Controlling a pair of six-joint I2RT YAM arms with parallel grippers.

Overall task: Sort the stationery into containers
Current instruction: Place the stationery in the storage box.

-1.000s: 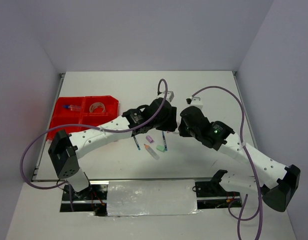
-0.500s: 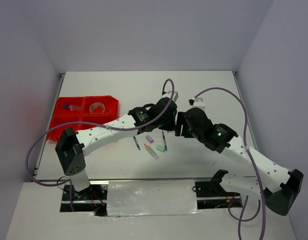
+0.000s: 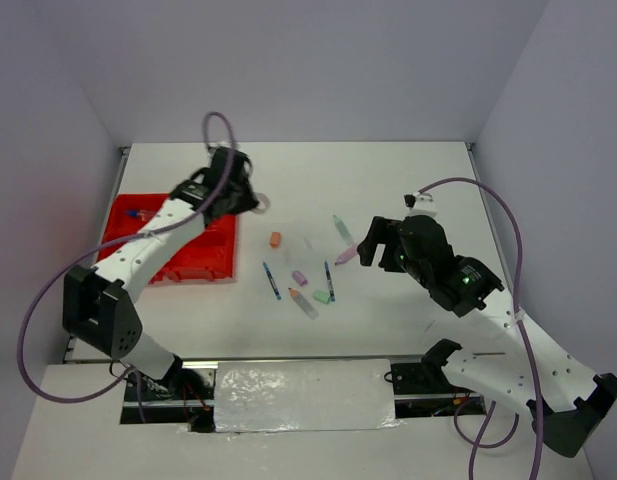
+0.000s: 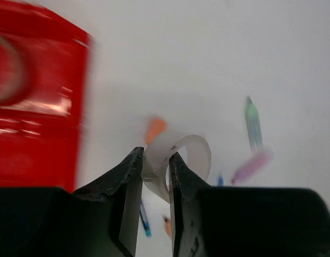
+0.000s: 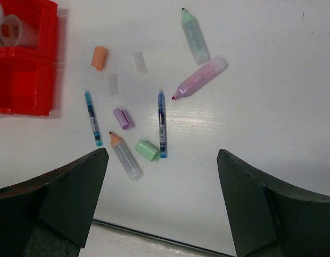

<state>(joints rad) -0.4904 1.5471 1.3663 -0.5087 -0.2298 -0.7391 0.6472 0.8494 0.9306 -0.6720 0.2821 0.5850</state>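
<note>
My left gripper (image 4: 155,160) is shut on a translucent tape roll (image 4: 181,155), pinching its wall. It hangs over the table by the right edge of the red tray (image 3: 128,225), seen blurred in the left wrist view as the tray (image 4: 36,107). My right gripper (image 5: 162,155) stands open and empty above the loose stationery. Below it lie a green marker (image 5: 194,37), a pink marker (image 5: 199,77), two blue pens (image 5: 162,123) (image 5: 92,118), an orange-tipped marker (image 5: 125,156), and green (image 5: 147,150), purple (image 5: 123,118) and orange (image 5: 99,58) pieces.
A second tape roll (image 5: 15,29) sits in a tray compartment, and a small pen-like item (image 3: 136,213) lies in the back left one. Two clear caps (image 5: 139,62) lie among the stationery. My left arm (image 3: 158,240) crosses over the tray. White walls close three sides.
My left arm swung from the table's middle towards the tray, carrying the tape roll. My right gripper opened and drew back a little to the right, and the green and pink markers came into view.
</note>
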